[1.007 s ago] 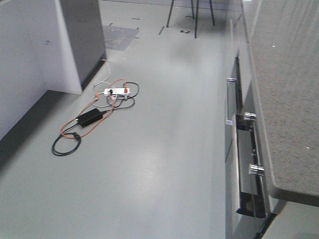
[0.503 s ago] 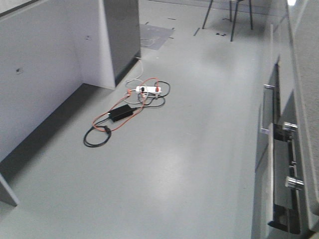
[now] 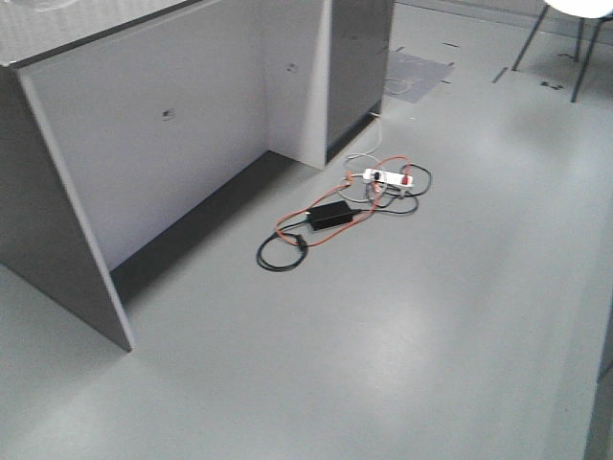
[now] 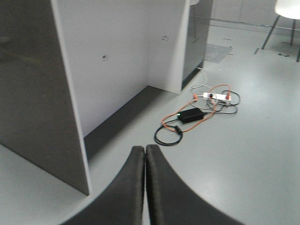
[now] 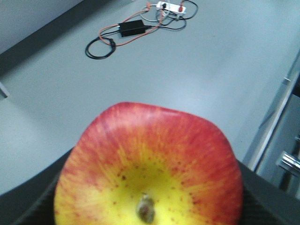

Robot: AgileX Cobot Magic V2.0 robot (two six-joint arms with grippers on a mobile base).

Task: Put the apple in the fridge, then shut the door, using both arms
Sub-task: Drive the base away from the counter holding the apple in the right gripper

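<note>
Left jaws: pressed together, empty, over the grey floor (image 4: 243,154).
Right jaws: dark fingers (image 5: 267,197) either side of the small red-and-yellow apple (image 5: 150,159), clamped on it, above the floor.
Floor beyond: black power brick (image 3: 330,216) lying flat, white power strip (image 3: 388,176) near it.

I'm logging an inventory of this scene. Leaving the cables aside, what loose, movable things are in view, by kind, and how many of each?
red-and-yellow round apple: 1
white plastic power strip: 1
black rectangular power adapter: 1
white-seated chair with dark metal legs: 1
Total: 4
</note>
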